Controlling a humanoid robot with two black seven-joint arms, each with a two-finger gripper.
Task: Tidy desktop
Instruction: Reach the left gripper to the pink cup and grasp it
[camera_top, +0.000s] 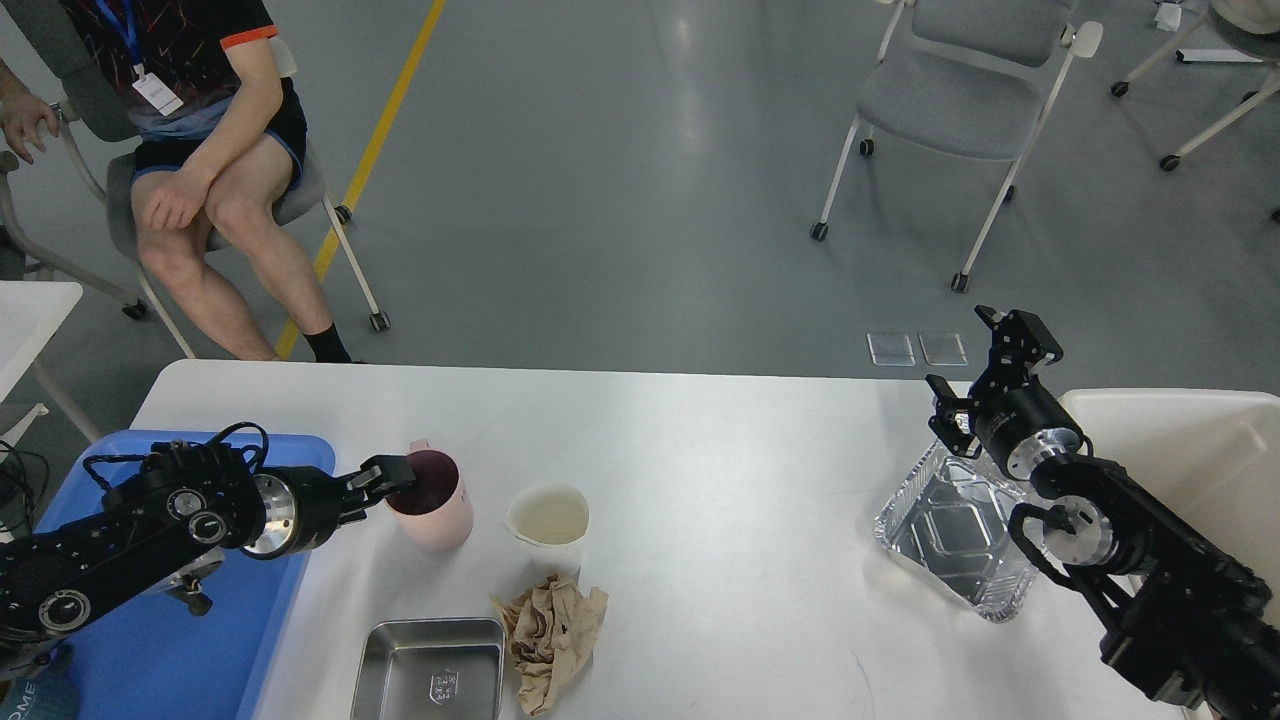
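The desktop (720, 450) fills the lower half of the head view, a wide white surface with rounded far corners, and both arms reach in over its near edges.

The left gripper (392, 478) sits low over the desktop's left part, just past the blue tray (150, 650) that lies at the left edge under the arm. Its fingers are at the left rim of a pink cup (432, 500) with a dark inside; they look still apart, one finger outside and one over the cup's mouth (the gap itself is small and dark here). The cup stands upright on the desktop.

Just right of the pink cup stands a white paper cup (548, 525), upright and apart from it. Touching its near side is a crumpled brown paper (548, 632), and beside that, at the front edge, a shallow steel tray (428, 668).

The right gripper (985, 365) is raised above the desktop's far right corner, its fingers apart and gripping nothing. Below and just nearer than it, a foil container (955, 535) lies on the desktop, partly covered by the right arm. A cream-white bin (1190, 440) stands at the right edge, behind that arm.

Beyond the table, a seated person (215, 170) and a grey chair (960, 100) are on the grey floor.
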